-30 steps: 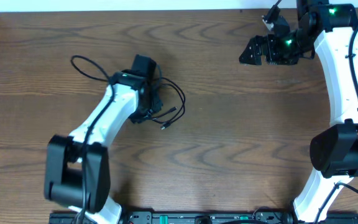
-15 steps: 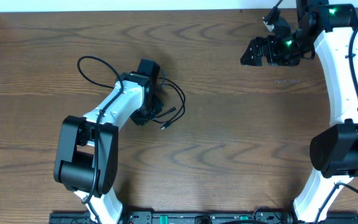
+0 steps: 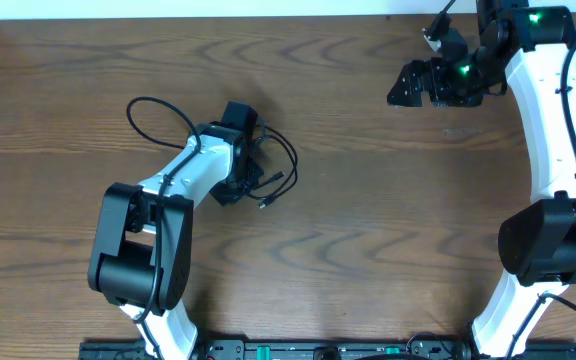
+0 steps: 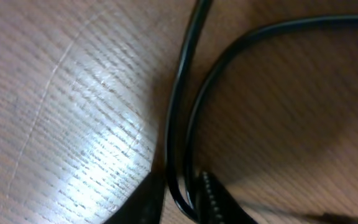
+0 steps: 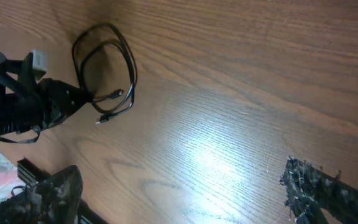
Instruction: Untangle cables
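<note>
The black cable [image 3: 280,162] lies looped on the wooden table, its plug ends [image 3: 271,190] toward the front. My left gripper [image 3: 240,165] is down on the coil's left side. In the left wrist view its fingers [image 4: 180,202] are nearly together, with strands of the black cable [image 4: 185,93] between them. The right wrist view shows the same coil [image 5: 107,59] far off. My right gripper [image 3: 406,84] is open and empty, raised at the back right, its fingers wide apart [image 5: 185,199]. A white cable is partly in view at the right edge.
A thin black wire loop [image 3: 153,112] hangs off the left arm's wrist, left of the coil. The left arm [image 3: 173,185] stretches from the front edge to the coil. The right arm [image 3: 553,130] stands along the right side.
The left arm's lower links swung to the right and its gripper came down at the coil. The wire loop moved with it. The right arm has not moved.
</note>
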